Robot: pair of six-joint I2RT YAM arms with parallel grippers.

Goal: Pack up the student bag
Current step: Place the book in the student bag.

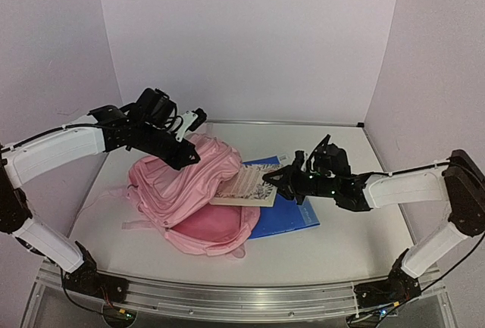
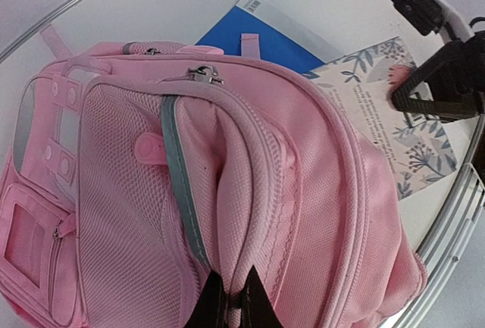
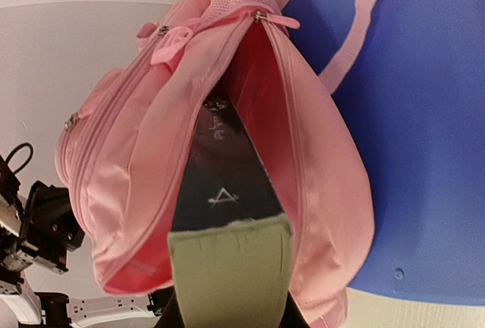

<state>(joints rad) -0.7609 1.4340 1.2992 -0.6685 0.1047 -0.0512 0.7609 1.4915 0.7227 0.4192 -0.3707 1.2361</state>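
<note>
The pink student bag (image 1: pixel 189 192) lies on the white table, left of centre, with its main opening facing right. My left gripper (image 2: pixel 231 298) is shut on a fold of the bag's fabric beside the zip and holds it up. My right gripper (image 1: pixel 271 182) is shut on a floral-covered book (image 1: pixel 246 188). The book's far end sits in the mouth of the bag. In the right wrist view the book (image 3: pixel 220 184) shows a dark edge and pale pages, and it runs into the bag's open pink inside (image 3: pixel 258 93).
A flat blue book (image 1: pixel 292 210) lies on the table (image 1: pixel 356 245) under the bag's right side and under the floral book. White walls close in the back and both sides. A metal rail (image 1: pixel 227 298) runs along the near edge.
</note>
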